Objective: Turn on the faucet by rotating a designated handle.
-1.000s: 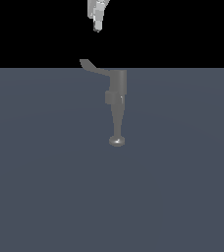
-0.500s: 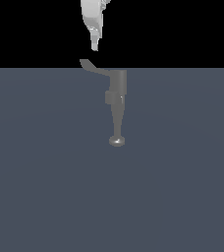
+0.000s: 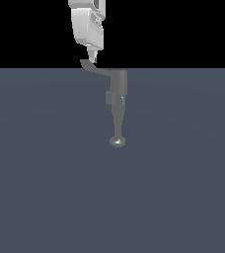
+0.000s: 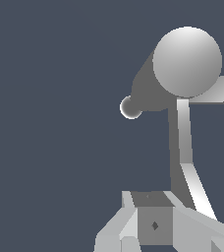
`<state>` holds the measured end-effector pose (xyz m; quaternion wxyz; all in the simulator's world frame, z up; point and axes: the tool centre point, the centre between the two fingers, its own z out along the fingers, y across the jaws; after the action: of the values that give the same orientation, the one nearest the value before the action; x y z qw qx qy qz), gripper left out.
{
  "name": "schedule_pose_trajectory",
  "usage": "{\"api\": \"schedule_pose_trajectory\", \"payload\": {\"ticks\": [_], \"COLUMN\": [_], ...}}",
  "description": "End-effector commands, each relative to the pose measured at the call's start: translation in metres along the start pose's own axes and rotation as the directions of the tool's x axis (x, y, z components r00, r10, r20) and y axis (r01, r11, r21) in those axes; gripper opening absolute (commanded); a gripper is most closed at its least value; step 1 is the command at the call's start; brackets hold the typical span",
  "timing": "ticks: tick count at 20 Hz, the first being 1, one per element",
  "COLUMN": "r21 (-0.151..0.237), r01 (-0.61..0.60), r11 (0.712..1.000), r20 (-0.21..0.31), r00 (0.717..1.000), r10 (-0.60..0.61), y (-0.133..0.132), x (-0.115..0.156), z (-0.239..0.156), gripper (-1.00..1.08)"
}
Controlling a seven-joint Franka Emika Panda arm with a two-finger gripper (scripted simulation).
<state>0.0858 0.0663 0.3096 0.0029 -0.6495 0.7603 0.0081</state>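
White gripper [image 3: 91, 58] poised at upturned tip of handle [image 3: 97, 70] — finger spacing indiscernible; grey faucet [image 3: 118, 101] upright on slate floor [image 3: 45, 173].

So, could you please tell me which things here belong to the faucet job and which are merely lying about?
Part of the job:
- faucet
- handle, the lever sticking out sideways
- gripper, at the handle's tip

Just lying about:
- nothing visible; only the grey floor under the faucet
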Motion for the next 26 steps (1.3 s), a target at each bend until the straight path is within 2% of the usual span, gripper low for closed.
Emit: {"api": "schedule_pose_trajectory", "payload": {"ticks": [1, 12, 26], "r21": [0.005, 0.009, 0.009], "r01": [-0.029, -0.057, -0.057], "r11": [1.0, 0.998, 0.998], "r20": [-0.007, -0.014, -0.014], "r00": [1.0, 0.998, 0.998], "r10": [0.029, 0.057, 0.057], "y": [-0.004, -0.008, 0.027], "x": [-0.003, -0.006, -0.007], "z": [0.005, 0.011, 0.011], "gripper": [-1.0, -1.0, -1.0]}}
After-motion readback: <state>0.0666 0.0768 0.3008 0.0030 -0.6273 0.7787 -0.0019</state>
